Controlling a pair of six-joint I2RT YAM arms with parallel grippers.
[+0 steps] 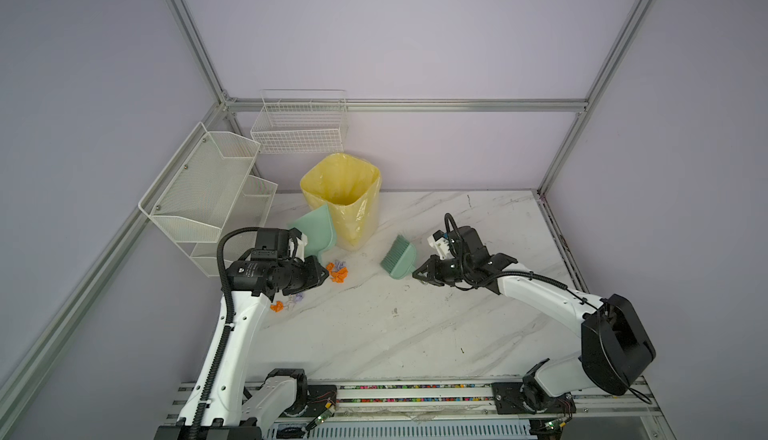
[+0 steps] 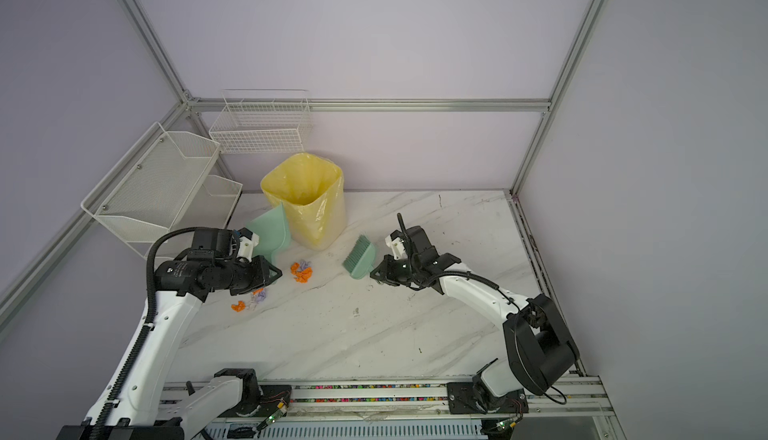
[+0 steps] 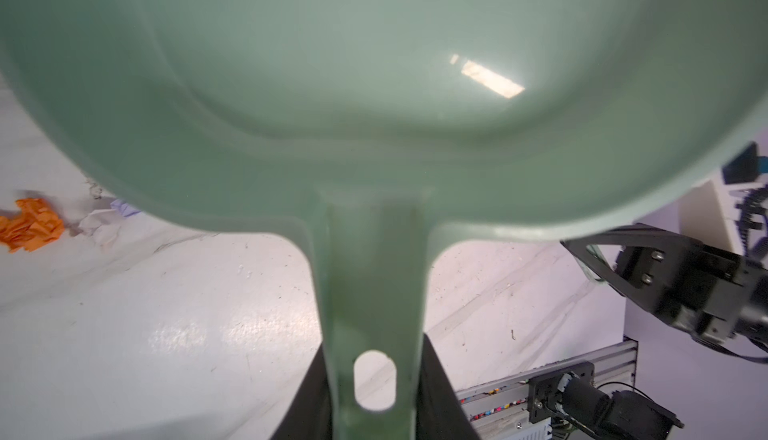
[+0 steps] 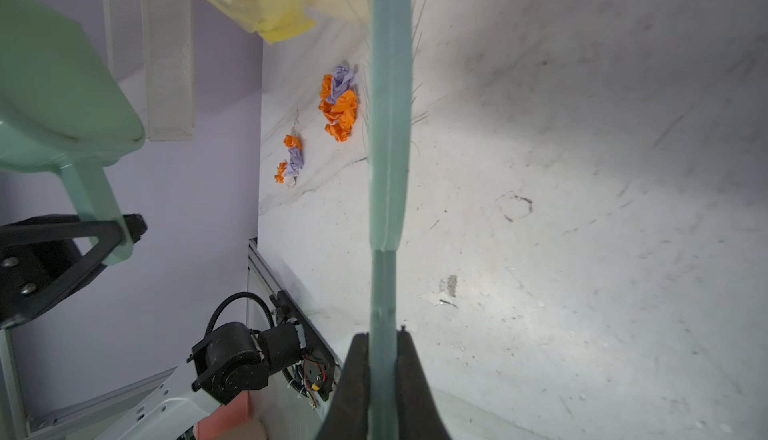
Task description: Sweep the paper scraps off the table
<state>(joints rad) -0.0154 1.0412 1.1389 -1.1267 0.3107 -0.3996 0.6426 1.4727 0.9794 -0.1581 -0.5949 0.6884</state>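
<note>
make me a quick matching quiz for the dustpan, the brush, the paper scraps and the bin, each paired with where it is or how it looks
Things:
1. dustpan
2. brush
3. paper scraps
4. bin

Places or states:
A. standing upright, lined in yellow
B. gripped by its handle in the right pincer
C. lying loose on the table
D. gripped by its handle in the left pincer

Right pairs: 1-D, 2-B, 3-C, 4-A
</note>
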